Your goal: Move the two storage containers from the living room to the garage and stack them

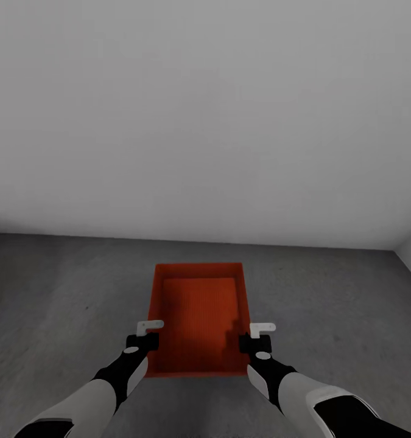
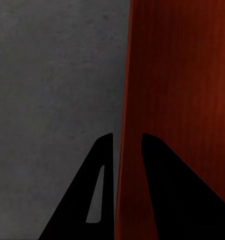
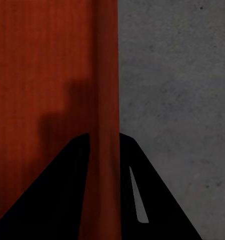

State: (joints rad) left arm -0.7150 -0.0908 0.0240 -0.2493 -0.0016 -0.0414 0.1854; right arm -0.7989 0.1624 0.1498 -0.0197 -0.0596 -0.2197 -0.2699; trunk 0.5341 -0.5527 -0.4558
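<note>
A plain pale grey wall (image 1: 205,109) stands well ahead of both grippers, and under them runs the dark grey concrete floor (image 1: 59,286), so the robot appears to be in the garage. Between the two grippers sits one orange-red storage container (image 1: 200,304), open side up, its far end pointing away from the arms toward the wall. Whether it rests on the concrete or hangs just above it cannot be told from these views.

The left gripper (image 1: 143,336) straddles the container's left long wall near the end closest to the robot; in its wrist view one dark finger (image 2: 100,185) lies outside over the concrete and the other inside over the ribbed bottom, the rim between them. The right gripper (image 1: 258,337) does the same on the right wall, with its outer finger (image 3: 142,190) over the floor and the rim running up through the gap. Both look clenched on the walls, holding the bin from two sides.

The step in hand seems to be setting this container down in the garage. Next, if the bin is not yet grounded, both arms should lower evenly so it stays level; then both jaws must spread and lift straight up clear of the rims without dragging the bin.
</note>
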